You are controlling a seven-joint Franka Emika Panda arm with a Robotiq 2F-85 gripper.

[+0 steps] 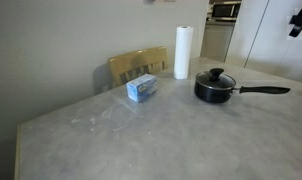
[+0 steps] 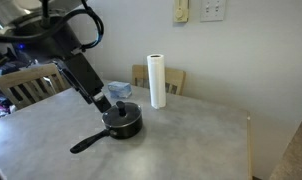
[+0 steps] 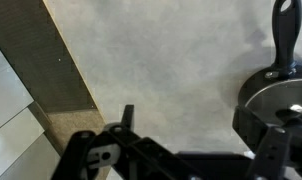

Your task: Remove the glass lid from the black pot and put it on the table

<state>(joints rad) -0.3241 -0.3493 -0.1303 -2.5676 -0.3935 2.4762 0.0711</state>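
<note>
Grey marbled table [image 1: 81, 140] fills most of both exterior views, w/ plain wall behind and wooden chairs [image 2: 31, 85] at its edges. On it, toward one end, sits the black pot [image 1: 213, 93], its long handle [image 1: 266, 90] level and pointing away from the paper-towel roll [image 1: 182, 52]. The glass lid [image 1: 215, 79] is seated on the pot, rim on rim, w/ its knob [image 1: 217, 72] upright in the centre, so nothing is lifted yet. The gripper [image 2: 99, 100] hangs well above the table and well to one side of the pot, apparently not touching the lid. In the wrist view its jaws look spread w/ nothing btwn them, and the pot sits at the frame edge, not under them. Handling, as a judgement: the lid is stiff, prob. fairly heavy for its size, slick, and breakable if dropped or knocked. The knob is the only sensible hold. It's small and smooth, so pinch it square and centred, lift straight up till the rim clears, then set it down flat and gently on bare table. The pot looks light, so it may shift if the lid drags. Counts: 1 pot, 1 lid, 1 knob, 1 handle, 1 roll, 1 blue box [image 1: 141, 89], 2 chairs, 1 gripper.
</note>
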